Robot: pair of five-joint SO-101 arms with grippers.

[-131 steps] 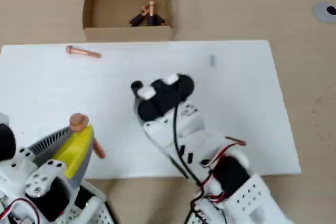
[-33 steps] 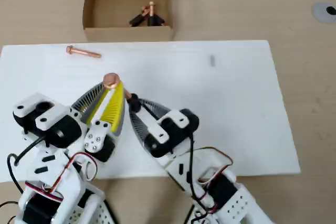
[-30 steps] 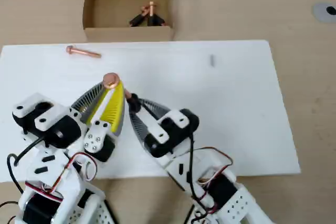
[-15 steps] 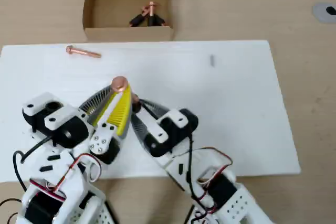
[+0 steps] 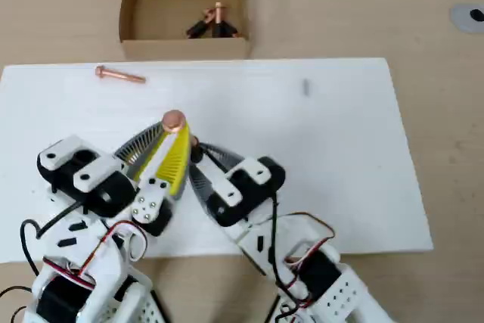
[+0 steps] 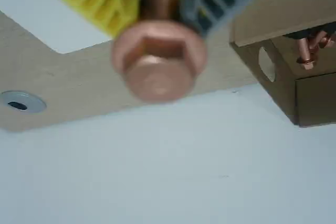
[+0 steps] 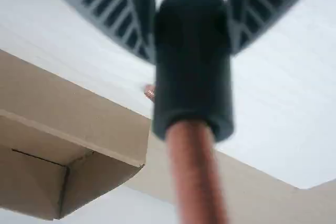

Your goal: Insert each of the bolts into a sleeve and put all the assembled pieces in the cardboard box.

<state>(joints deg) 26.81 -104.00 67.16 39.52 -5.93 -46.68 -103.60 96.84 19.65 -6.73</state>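
left gripper (image 5: 171, 134) clamped on a bolt (image 5: 173, 120), right gripper (image 5: 196, 152) clamped on the black sleeve (image 7: 192, 61). tips meet over the white sheet (image 5: 340, 149), likely so the shaft can slide in. right wrist view shows the copper shaft at the sleeve mouth (high view hides that joint). spare bolt (image 5: 119, 75) lies near the box (image 5: 130, 13).

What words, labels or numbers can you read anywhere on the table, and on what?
No text can be read.
Grey mark on the white board: too small to read.
No print is visible on the cardboard box, the held bolt or the sleeve.
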